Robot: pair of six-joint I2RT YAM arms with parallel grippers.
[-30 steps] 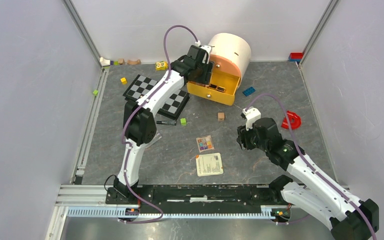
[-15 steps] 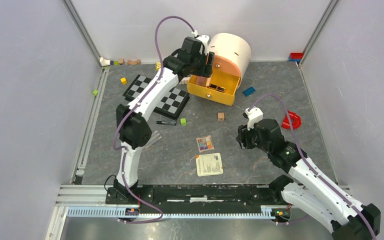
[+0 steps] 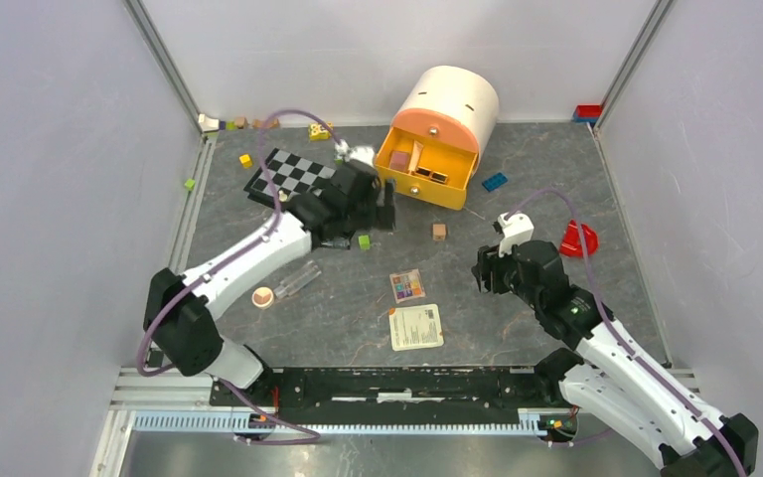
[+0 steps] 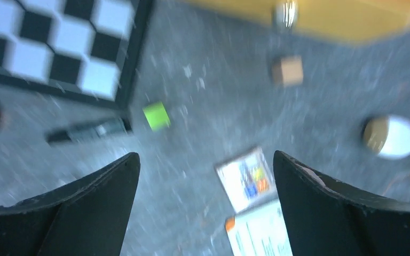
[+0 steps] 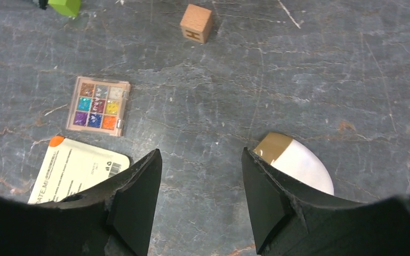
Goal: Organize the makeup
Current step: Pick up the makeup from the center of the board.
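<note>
My left gripper [image 3: 381,211] is open and empty, above the floor near a green cube [image 3: 364,241]; its wrist view [image 4: 205,160] is blurred. A black makeup stick [image 4: 88,130] lies by the chessboard. The multicolour palette [image 3: 407,286] and a white sachet [image 3: 416,326] lie mid-table, also in the right wrist view [image 5: 98,105]. A round peach compact [image 3: 263,297] and a clear tube [image 3: 298,278] lie left. My right gripper [image 5: 200,154] is open and empty; the white egg sponge [image 5: 299,162] lies just right of its finger. The yellow drawer [image 3: 427,171] stands open with small items inside.
A chessboard [image 3: 293,174] lies left of the drawer. A wooden cube [image 3: 439,232], a blue brick [image 3: 495,181] and a red piece [image 3: 578,238] lie on the grey floor. More small toys line the back wall [image 3: 258,123]. White walls close in both sides.
My left arm has pulled back from the open drawer and swung down toward the middle of the table, uncovering the compact and tube. My right arm has barely moved.
</note>
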